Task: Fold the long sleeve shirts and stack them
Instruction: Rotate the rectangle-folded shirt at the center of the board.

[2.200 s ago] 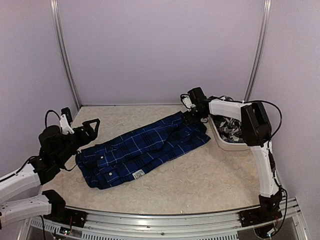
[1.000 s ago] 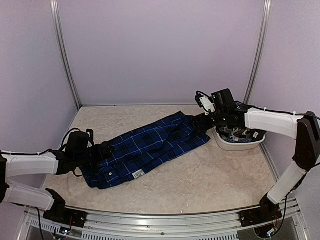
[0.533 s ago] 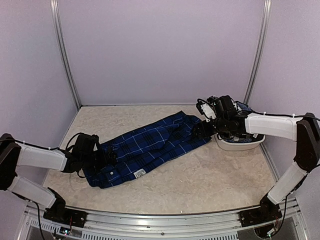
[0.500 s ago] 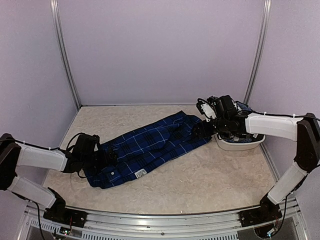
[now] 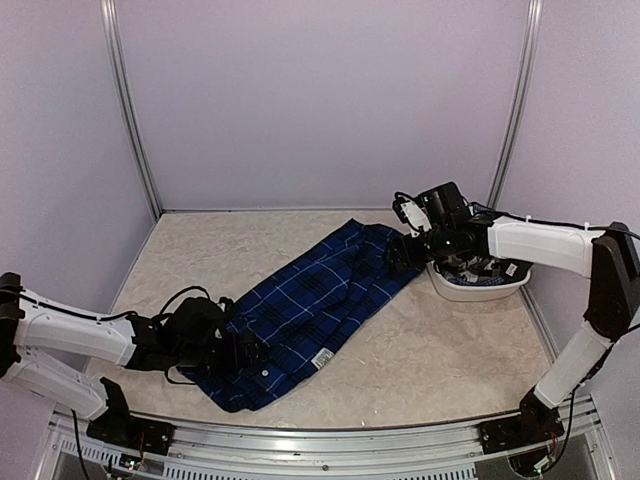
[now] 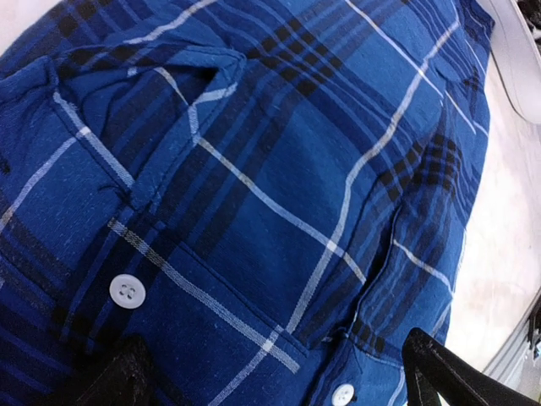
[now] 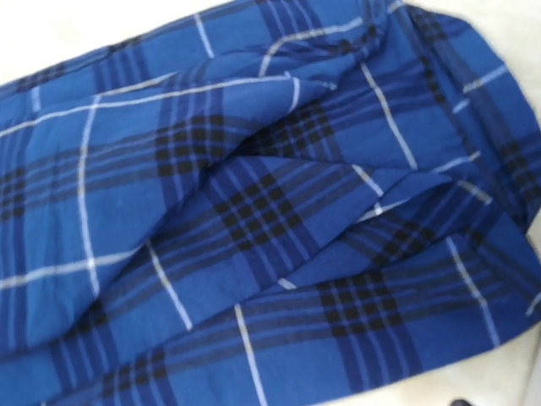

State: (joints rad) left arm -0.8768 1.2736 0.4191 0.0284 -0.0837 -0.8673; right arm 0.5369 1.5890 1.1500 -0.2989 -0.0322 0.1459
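Aluminium rail [image 5: 330, 432] runs along the near edge of the table [image 5: 440, 350]; the table top is a pale beige sheet with a mottled, stone-like pattern; both arm bases stand at this edge

Low at the near left, the left gripper [image 5: 248, 352] rests over the collar end of the royal blue plaid shirt [image 5: 320, 300]; its jaws stand wide apart and grip nothing; in the left wrist view its black fingers [image 6: 448, 372] show only as tips at the lower corners, with flat cloth, a pocket and two white buttons [image 6: 127, 291] between them

The blue shirt lies on the table as a long diagonal band from near left to far right; a white label [image 5: 322, 357] shows at its near edge; overlapping folds gather at the far end

At that far end sits the right gripper [image 5: 402, 252], jaws spread wide; just beside it, at the far right, a white tub [image 5: 470, 294] holds the black-and-white checked shirt [image 5: 470, 270]

Plain lilac walls close the cell on three sides; metal posts [image 5: 130, 110] stand in the two far corners

Limits of view: whether the right fingertips touch the cloth cannot be told; the right wrist view is filled with blue plaid folds, and its own fingers are out of frame; the right forearm covers much of the tub, so the checked pattern is hard to make out; the left arm is cut off at the frame edge; the left gripper hides the collar from above
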